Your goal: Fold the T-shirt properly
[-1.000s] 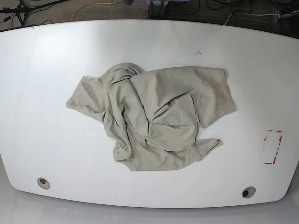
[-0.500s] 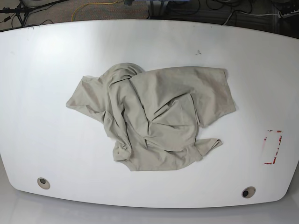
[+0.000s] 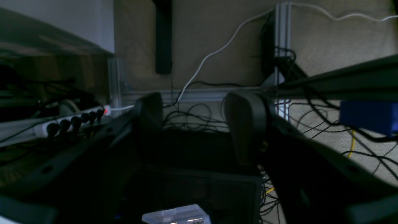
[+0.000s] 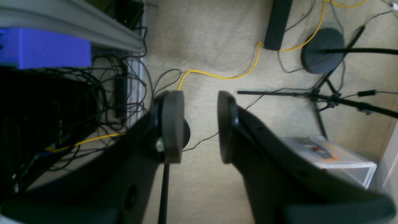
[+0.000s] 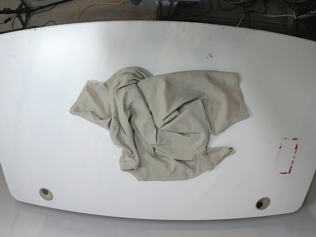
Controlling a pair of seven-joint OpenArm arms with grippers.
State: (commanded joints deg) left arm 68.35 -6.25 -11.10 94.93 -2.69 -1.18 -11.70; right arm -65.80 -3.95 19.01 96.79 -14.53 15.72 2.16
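Observation:
The T-shirt [image 5: 163,123] lies crumpled in a wrinkly beige heap in the middle of the white table [image 5: 49,74] in the base view. Neither arm shows in that view. My left gripper [image 3: 192,124] is open, its fingers apart with nothing between them, pointing at a floor with cables. In the right wrist view my right gripper [image 4: 199,124] is also open and holds nothing, above carpet. Neither wrist view shows the shirt.
A red-marked rectangle [image 5: 288,155] sits near the table's right edge. Two round grommets [image 5: 46,193] [image 5: 262,203] lie along the front edge. Off the table are a power strip [image 3: 62,124], a yellow cable [image 4: 224,74], a stand base [image 4: 321,49] and a clear plastic box [image 4: 335,158].

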